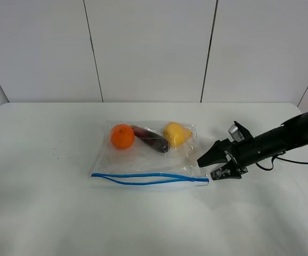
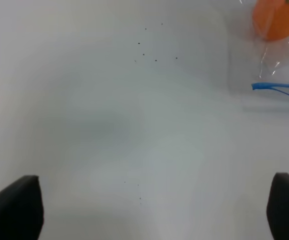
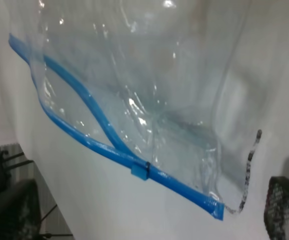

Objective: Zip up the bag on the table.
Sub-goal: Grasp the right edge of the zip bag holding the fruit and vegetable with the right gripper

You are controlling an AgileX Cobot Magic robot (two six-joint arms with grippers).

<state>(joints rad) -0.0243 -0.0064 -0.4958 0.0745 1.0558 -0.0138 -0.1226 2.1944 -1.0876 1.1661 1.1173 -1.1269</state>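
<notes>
The clear rectangular plastic bag (image 1: pixel 148 152) lies on the white matte table (image 1: pixel 42 208), its blue zip strip (image 1: pixel 143 179) running left to right along the near edge. The black right gripper (image 1: pixel 205 167), jaws wide and empty, is just beside the strip's right end, apparently nearest the slider (image 3: pixel 140 171).

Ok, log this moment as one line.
bag: on table, zip mostly open | slider: at end nearest right claw | right claw: open, at bag corner, nothing held | left claw: open, away from bag
</notes>
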